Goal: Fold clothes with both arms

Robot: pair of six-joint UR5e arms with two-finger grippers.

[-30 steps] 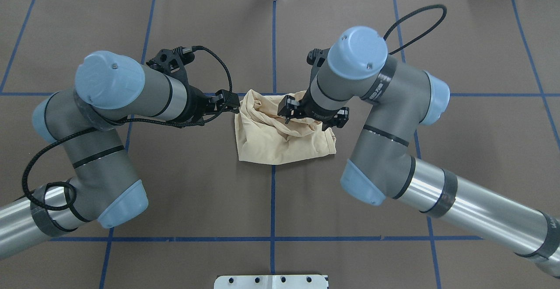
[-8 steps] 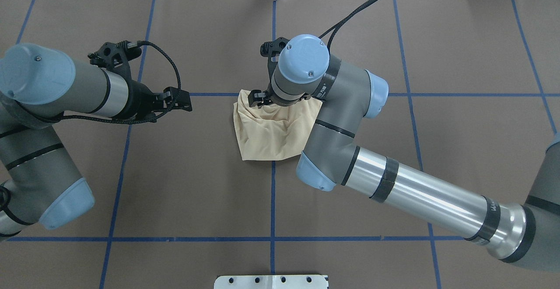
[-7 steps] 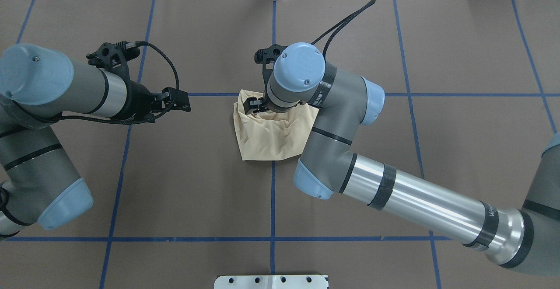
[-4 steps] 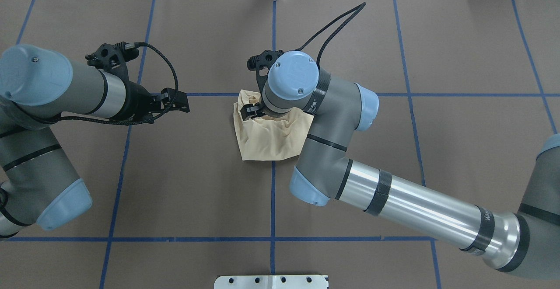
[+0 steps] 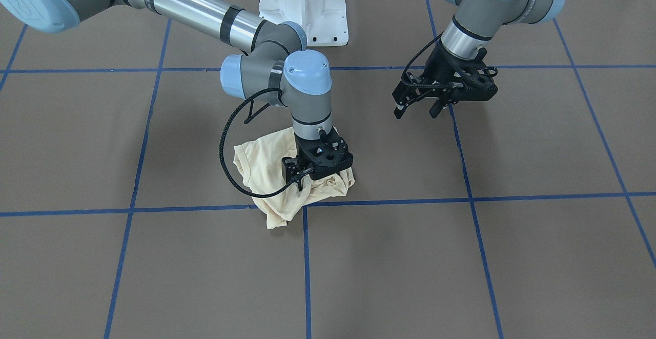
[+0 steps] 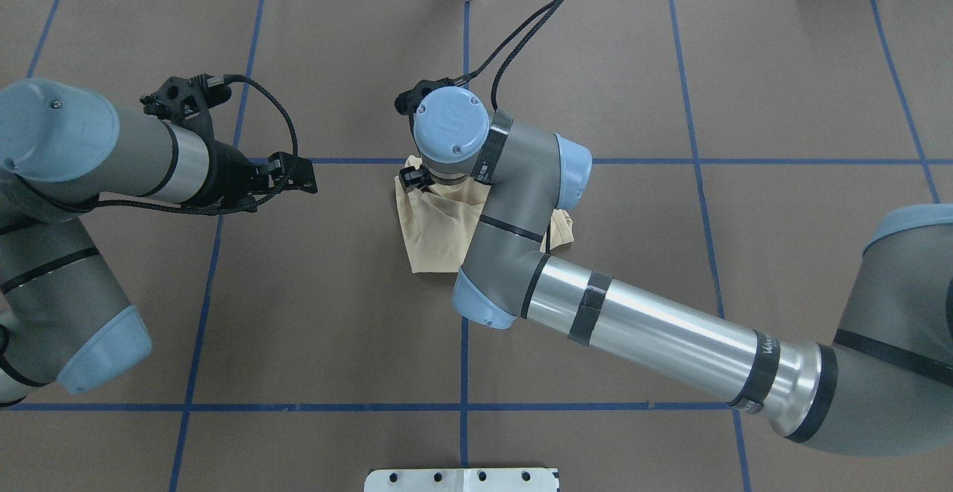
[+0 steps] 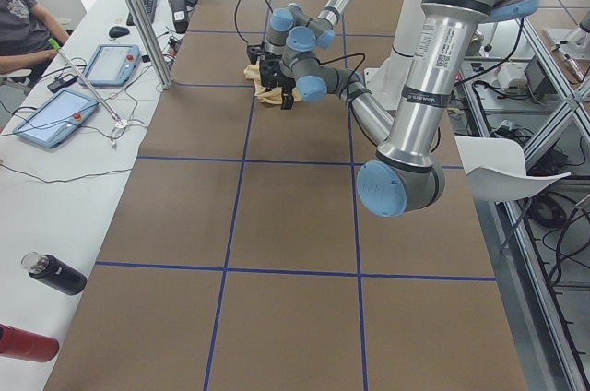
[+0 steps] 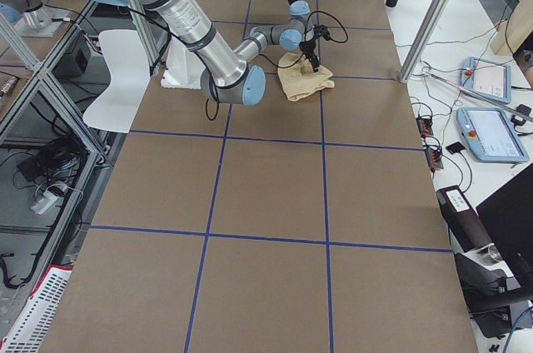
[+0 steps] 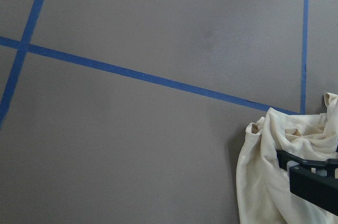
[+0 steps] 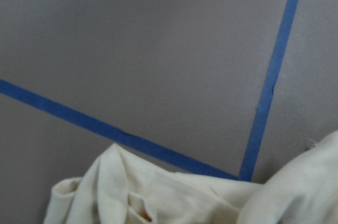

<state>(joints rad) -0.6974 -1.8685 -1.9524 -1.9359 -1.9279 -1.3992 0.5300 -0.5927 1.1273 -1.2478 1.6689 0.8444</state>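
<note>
While your right gripper [image 5: 302, 177] is at the crumpled T-shirt [image 5: 256, 167], its grip cannot be told. Your left gripper [image 5: 415, 114] hangs well apart, opened wide.

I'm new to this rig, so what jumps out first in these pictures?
A crumpled cream shirt lies mid-table by a blue tape crossing, with the right gripper at it, though its grip cannot be told. The left gripper hangs open above the table, apart from the shirt.
</note>
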